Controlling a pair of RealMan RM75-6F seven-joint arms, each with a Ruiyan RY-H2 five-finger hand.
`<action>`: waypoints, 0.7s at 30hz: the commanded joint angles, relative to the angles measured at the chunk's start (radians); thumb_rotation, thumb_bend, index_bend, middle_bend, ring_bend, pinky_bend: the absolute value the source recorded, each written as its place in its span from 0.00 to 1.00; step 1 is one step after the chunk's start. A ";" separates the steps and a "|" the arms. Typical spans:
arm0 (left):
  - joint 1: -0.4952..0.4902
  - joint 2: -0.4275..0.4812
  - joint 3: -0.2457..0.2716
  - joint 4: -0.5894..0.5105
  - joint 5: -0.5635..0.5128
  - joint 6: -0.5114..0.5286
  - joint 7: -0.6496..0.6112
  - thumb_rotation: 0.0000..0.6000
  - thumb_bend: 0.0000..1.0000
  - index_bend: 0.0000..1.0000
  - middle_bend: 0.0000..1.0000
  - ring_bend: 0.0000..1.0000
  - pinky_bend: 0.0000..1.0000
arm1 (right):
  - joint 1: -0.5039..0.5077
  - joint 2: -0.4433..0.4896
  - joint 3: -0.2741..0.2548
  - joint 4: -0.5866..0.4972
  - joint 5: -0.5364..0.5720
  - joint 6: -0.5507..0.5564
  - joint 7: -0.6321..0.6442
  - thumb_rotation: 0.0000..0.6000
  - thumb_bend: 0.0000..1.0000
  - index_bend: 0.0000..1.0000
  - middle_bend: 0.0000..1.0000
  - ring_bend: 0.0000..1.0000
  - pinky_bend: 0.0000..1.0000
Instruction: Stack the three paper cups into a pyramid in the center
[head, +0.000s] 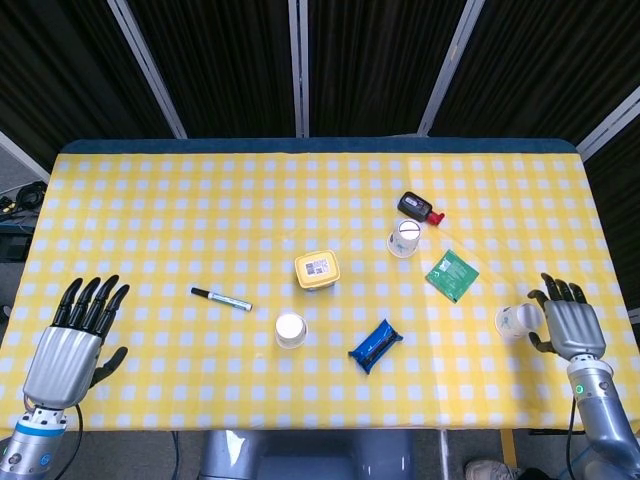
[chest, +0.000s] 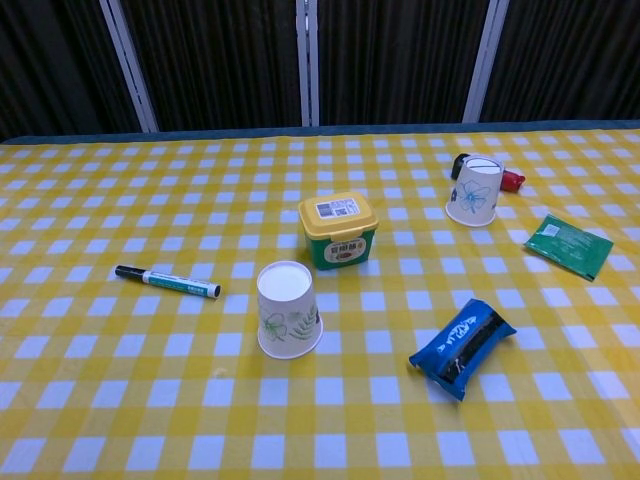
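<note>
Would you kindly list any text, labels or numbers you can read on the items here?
Nothing reads clearly.
Yellow tub: lid sticker and side label, print too small.
Blue packet: white lettering, blurred.
Green sachet: print illegible.
Marker: barrel print too small.
Cups: leaf pattern only, no words.

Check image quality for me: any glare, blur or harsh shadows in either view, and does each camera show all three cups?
Head view: even light, sharp, no glare, faint shadows; all three show, the center cup, the far cup and the cup by the right hand. Chest view: also sharp, soft shadow under the center cup; the cup by the right hand and both hands fall outside the frame.
</note>
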 joint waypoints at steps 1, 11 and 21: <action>0.012 0.006 -0.016 -0.003 0.005 -0.019 -0.003 1.00 0.24 0.00 0.00 0.00 0.00 | 0.010 -0.006 -0.003 0.010 0.021 -0.015 -0.006 1.00 0.25 0.29 0.00 0.00 0.00; 0.045 0.021 -0.063 -0.005 0.019 -0.066 -0.012 1.00 0.23 0.00 0.00 0.00 0.00 | 0.016 -0.028 -0.018 0.039 0.027 -0.014 0.009 1.00 0.26 0.43 0.08 0.00 0.00; 0.070 0.036 -0.105 -0.006 0.021 -0.088 -0.036 1.00 0.24 0.00 0.00 0.00 0.00 | 0.008 -0.016 -0.015 -0.005 -0.073 0.057 0.059 1.00 0.26 0.50 0.14 0.00 0.00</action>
